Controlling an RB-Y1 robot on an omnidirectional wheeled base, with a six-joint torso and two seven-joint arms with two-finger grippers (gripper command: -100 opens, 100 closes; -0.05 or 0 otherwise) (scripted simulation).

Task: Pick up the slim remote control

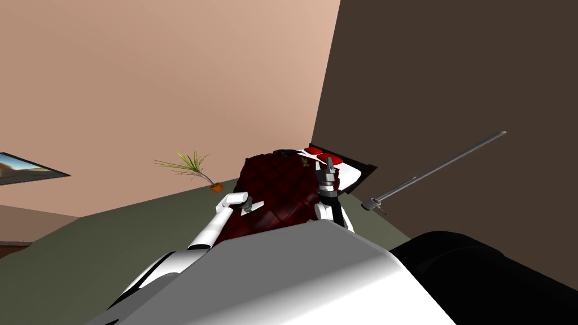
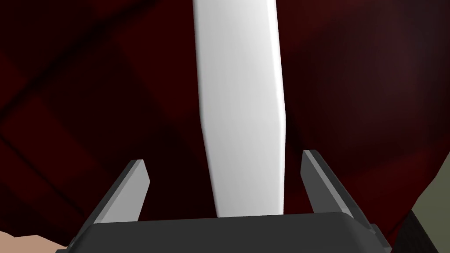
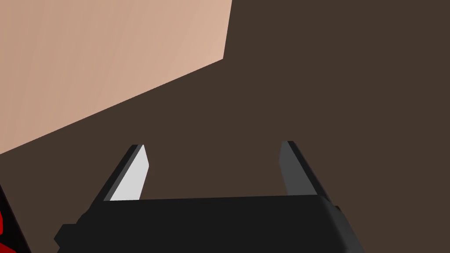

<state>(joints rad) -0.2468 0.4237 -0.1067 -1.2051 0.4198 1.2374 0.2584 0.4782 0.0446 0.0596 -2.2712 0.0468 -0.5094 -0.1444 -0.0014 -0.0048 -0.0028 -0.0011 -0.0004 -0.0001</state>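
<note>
Within spread left gripper (image 2: 224,159), white remote (image 2: 239,88)

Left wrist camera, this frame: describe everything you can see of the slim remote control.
The remote control is a plain white, smooth, long narrow slab, no buttons visible, narrowing slightly toward the gripper. It appears to lie on the dark red quilted surface. It runs lengthwise between the left gripper's open fingers, with a gap on each side, so neither touches it. Its near end is hidden behind the gripper's body.
</note>
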